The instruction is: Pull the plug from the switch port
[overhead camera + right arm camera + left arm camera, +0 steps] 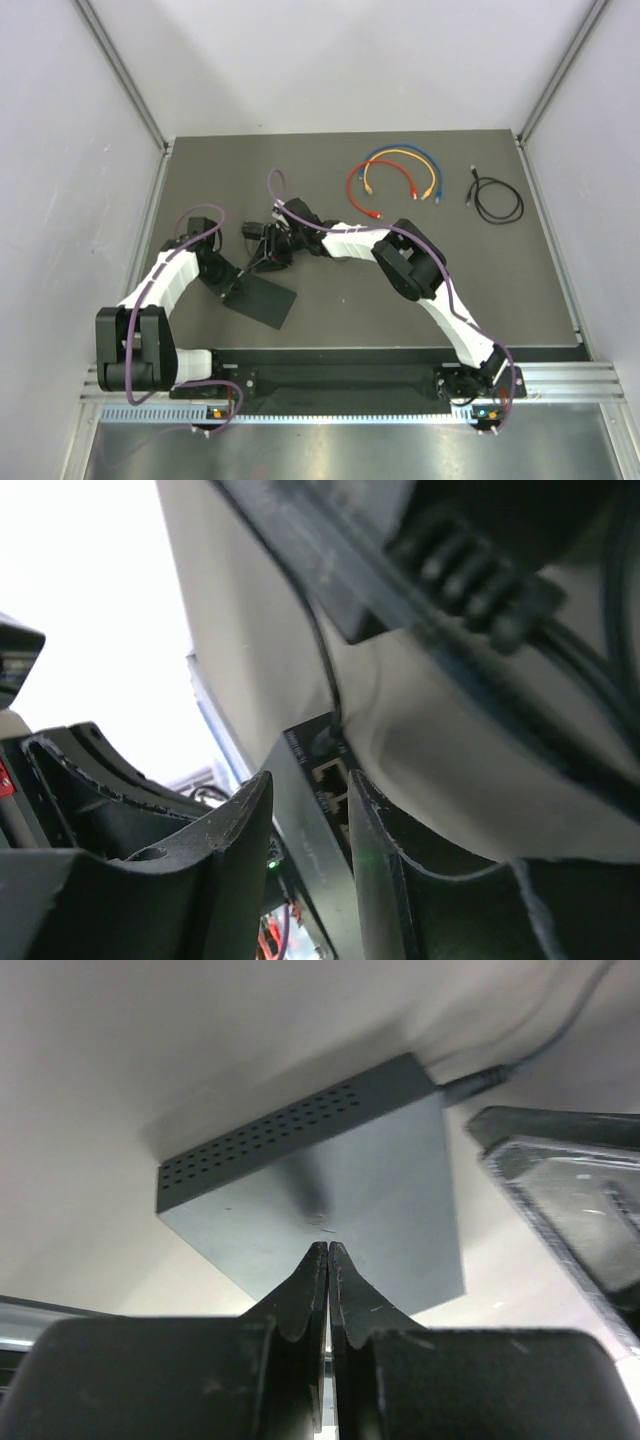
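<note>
Top external view gives us the flat matte-black rectangular switch (265,300) lying at a slant on the dark grey table mat (520,280), left of centre and near the front edge. Well apart, toward the far side, we see a loose coil of red, yellow and blue patch cables (400,166) and, just to its right, a thin black cable (520,205) curled in a loop.

From the left wrist we see the left gripper (328,1252) with its two dark, scuffed plastic fingers pressed flat together, nothing between them, the pointed tips meeting the switch's plain smooth top. The box's side wall is pierced with rows of small round vent holes (270,1135), and the plug (470,1082), a dark moulded round sleeve, sits in its far corner.

From the right wrist, the right gripper (308,777) shows us curved, rough-edged fingers standing partly apart with no grip on anything that we can make out; in the gap stands the switch's narrow end face with its pale square ports (332,772)
</note>
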